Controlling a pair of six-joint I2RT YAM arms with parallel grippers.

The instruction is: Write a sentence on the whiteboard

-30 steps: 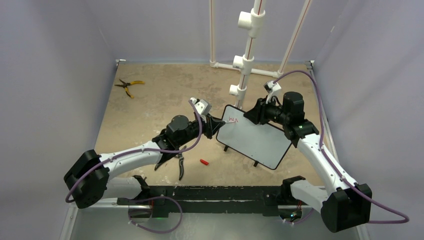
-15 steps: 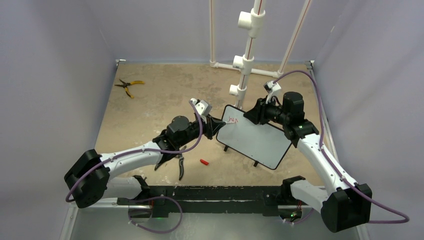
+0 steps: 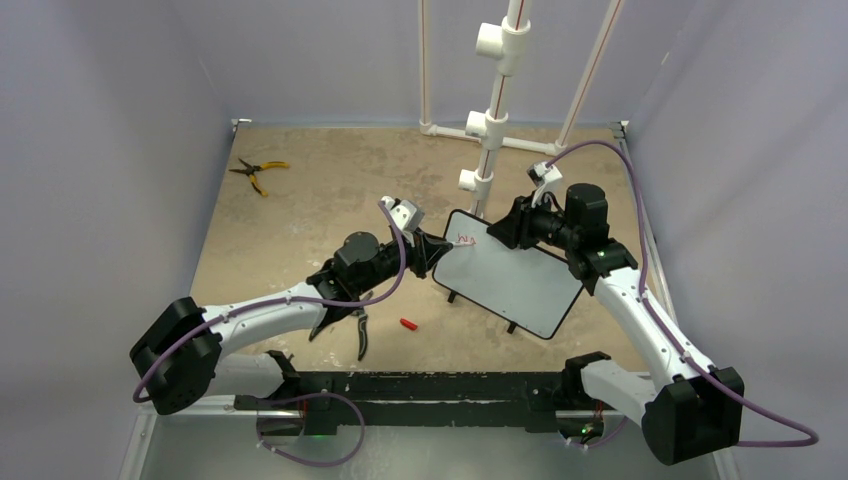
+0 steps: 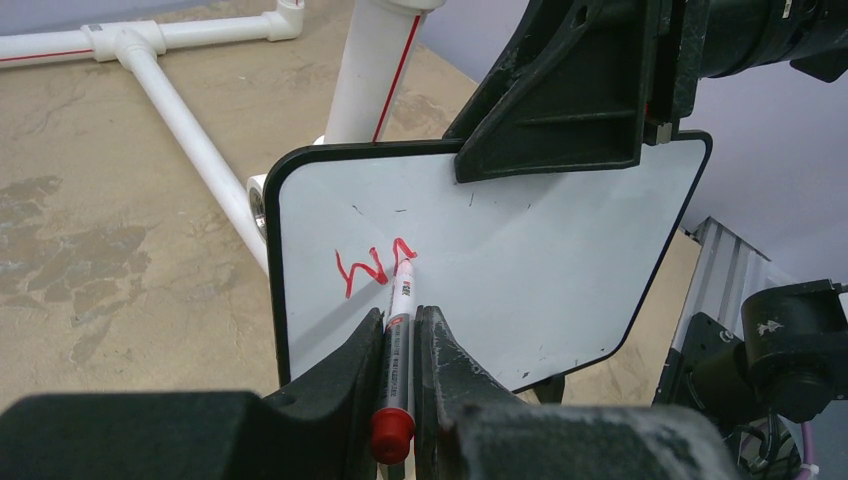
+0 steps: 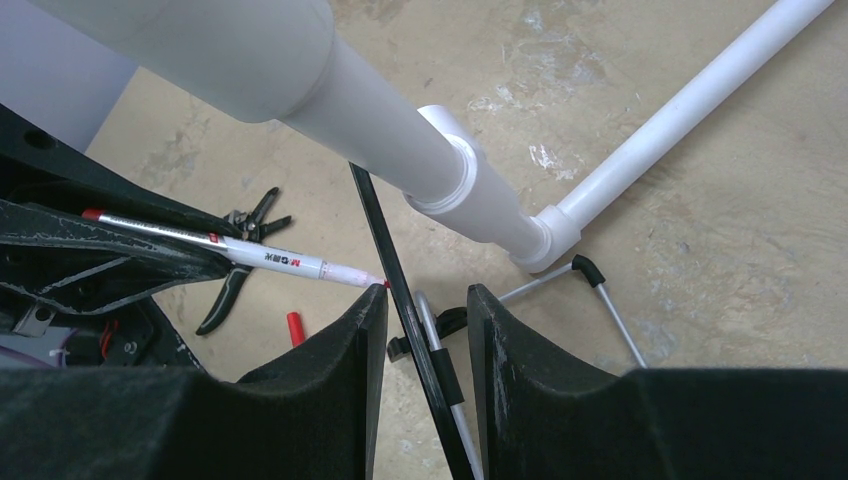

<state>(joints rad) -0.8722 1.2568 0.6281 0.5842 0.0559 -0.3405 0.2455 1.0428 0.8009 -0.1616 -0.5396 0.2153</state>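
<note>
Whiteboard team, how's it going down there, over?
Left end effector shut on marker, tip on whiteboard. Right end effector clamps its top edge. Sentence barely begun: few red strokes. Nothing blocking.

A whiteboard (image 3: pixel 515 280) stands tilted on a table (image 3: pixel 300 215), right of centre. The right gripper (image 5: pixel 425 295) clasps its far top edge. To its left, the left gripper (image 4: pixel 400 330) pinches a marker (image 4: pixel 403 300), whose tip touches the board's upper left corner at the end of the sentence (image 4: pixel 372 268). A pipe stand (image 3: pixel 490 130) rises just behind. A marker cap (image 3: pixel 408 324) lies before the board's left end, with cutters (image 3: pixel 360 335) left of it under the left arm. Pliers (image 3: pixel 255 172) lie far left, well apart.
</note>
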